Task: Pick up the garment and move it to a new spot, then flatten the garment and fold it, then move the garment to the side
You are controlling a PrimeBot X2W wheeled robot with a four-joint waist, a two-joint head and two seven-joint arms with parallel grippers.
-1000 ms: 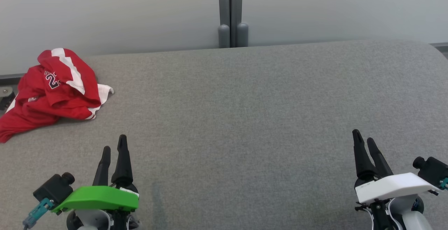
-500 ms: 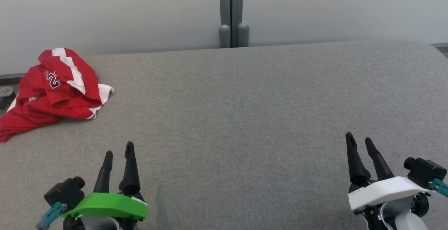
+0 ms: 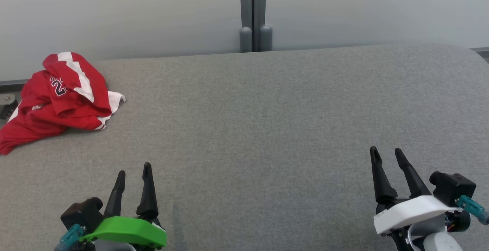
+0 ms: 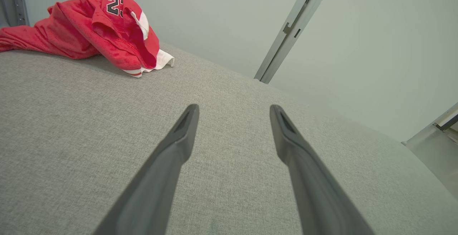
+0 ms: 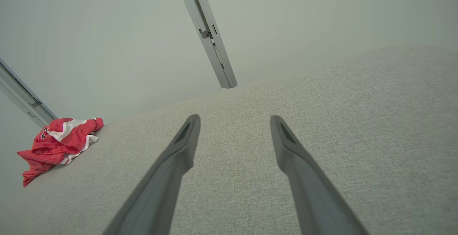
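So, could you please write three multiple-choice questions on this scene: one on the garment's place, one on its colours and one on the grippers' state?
1. Where on the grey surface does the garment lie, in the head view?
A. far left
B. centre
C. near right

2. What colours is the garment?
A. blue and yellow
B. red and white
C. plain black

3. How do the left gripper and right gripper stand?
A. both open, empty
B. both shut
C. both shut on the garment

1 A: it is bunched at the far left.
2 B: red cloth with white bands.
3 A: both sets of jaws stand apart, nothing between them.
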